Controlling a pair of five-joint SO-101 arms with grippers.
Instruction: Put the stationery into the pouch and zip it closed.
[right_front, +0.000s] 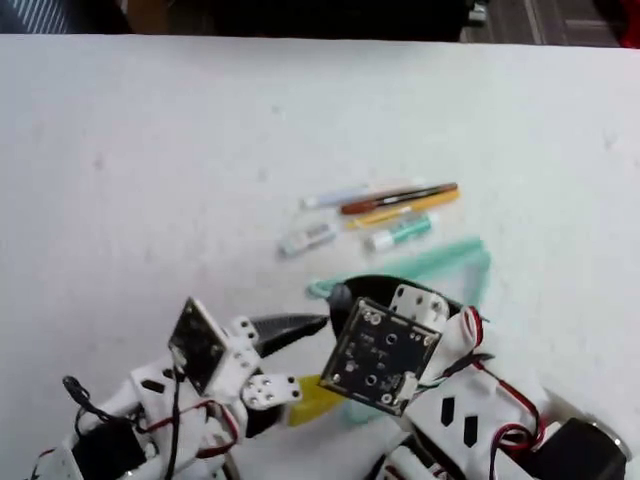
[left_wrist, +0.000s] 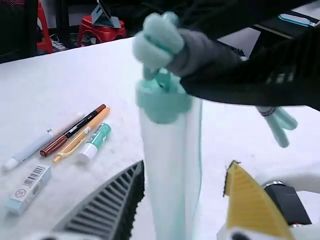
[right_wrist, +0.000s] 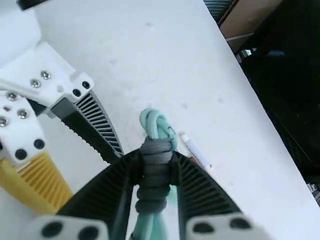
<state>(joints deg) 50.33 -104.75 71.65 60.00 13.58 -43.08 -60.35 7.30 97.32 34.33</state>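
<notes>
Pouch (right_front: 445, 260): pull cord (right_wrist: 156, 126) pinched in right gripper (right_wrist: 155, 162); left gripper (left_wrist: 185, 175) spread astride pouch; pens (right_front: 400, 202) on tabletop (right_front: 150, 150), pouch's eleven o'clock.

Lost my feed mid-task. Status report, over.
Right gripper shut on pull cord of pouch. Left gripper open, astride pouch. Stationery on table beyond pouch, not yet in. Nothing blocking seen.

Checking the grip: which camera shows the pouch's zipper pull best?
Right wrist view: the zipper pull sits clamped in the right pincer. Left wrist view shows its knot side-on; the high view catches its teal tip.
</notes>
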